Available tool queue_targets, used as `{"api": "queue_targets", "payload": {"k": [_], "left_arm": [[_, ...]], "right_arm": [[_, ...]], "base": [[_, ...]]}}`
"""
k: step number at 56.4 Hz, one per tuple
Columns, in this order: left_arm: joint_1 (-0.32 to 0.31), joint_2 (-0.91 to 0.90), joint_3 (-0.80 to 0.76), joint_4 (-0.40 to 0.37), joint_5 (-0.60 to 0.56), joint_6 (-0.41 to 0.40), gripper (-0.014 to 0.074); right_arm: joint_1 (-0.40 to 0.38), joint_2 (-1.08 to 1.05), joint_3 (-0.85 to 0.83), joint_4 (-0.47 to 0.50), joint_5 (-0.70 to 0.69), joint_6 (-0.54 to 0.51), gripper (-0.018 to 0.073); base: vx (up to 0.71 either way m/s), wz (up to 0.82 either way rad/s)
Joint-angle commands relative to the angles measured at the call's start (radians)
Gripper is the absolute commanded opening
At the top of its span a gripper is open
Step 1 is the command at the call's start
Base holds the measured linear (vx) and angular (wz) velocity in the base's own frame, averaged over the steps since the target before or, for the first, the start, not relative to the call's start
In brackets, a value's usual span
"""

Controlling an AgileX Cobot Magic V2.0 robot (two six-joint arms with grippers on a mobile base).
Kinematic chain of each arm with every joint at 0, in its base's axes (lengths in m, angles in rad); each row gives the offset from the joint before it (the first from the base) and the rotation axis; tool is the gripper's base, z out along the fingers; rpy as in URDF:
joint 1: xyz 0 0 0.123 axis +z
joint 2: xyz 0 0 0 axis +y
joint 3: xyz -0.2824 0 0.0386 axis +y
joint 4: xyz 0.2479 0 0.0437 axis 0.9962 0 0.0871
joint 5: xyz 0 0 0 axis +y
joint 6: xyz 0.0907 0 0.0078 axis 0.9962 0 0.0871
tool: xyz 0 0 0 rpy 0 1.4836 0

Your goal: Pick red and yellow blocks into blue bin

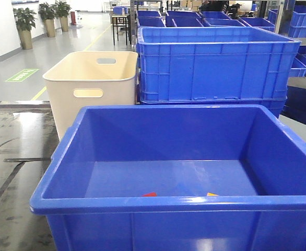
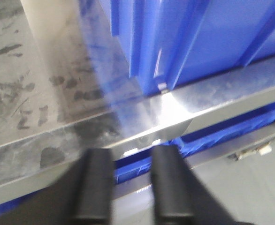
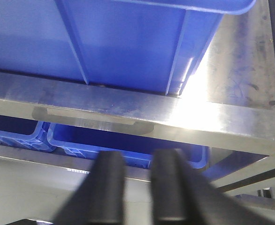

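Small red cube (image 1: pixel 150 194) and yellow plastic brick (image 1: pixel 212 194) on floor of large bright-blue plastic bin (image 1: pixel 116 206), at near wall. Left gripper (image 2: pixel 133 187), right gripper (image 3: pixel 140 187): fingers slightly apart, nothing held, higher than steel table edge (image 3: pixel 128 110).

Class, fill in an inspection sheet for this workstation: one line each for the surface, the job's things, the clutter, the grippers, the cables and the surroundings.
Surface: steel table, scuffed and smudged, glare along its front edge.
Job's things: blue bin stands on the table; just above its near rim show slivers of a red block and a yellow block on its floor.
Clutter: beige tub behind the bin on the left; ribbed blue crate behind it.
Grippers: left gripper and right gripper both empty, fingers slightly apart, higher than the table's front edge.
Cables: nothing seen.
Surroundings: more blue crates stacked behind and under the table; potted plants on the grey floor far left.
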Motion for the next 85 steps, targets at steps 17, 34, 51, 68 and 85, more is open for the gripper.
{"api": "queue_targets", "payload": {"k": [17, 34, 51, 68, 85], "left_arm": [[-0.005, -0.005, -0.025, -0.001, -0.085, -0.019, -0.0009], [-0.005, -0.005, -0.025, -0.001, -0.086, -0.019, -0.0008], [0.020, -0.054, -0.018, 0.049, -0.111, 0.026, -0.0006], [0.241, -0.354, 0.278, 0.051, -0.506, 0.119, -0.0006], [0.383, -0.625, 0.576, 0.050, -0.749, 0.111, -0.0006]], "right_arm": [[-0.002, 0.000, -0.025, -0.006, -0.057, -0.002, -0.0014], [-0.002, 0.000, -0.025, -0.006, -0.057, -0.002, -0.0014], [-0.002, 0.000, -0.025, -0.005, -0.057, -0.002, -0.0014], [-0.002, 0.000, -0.025, -0.005, -0.057, -0.002, -0.0013], [-0.002, 0.000, -0.025, -0.005, -0.056, -0.002, -0.0010]], "base": [[0.00, 0.00], [0.00, 0.00], [0.00, 0.00], [0.00, 0.00], [0.00, 0.00]]}}
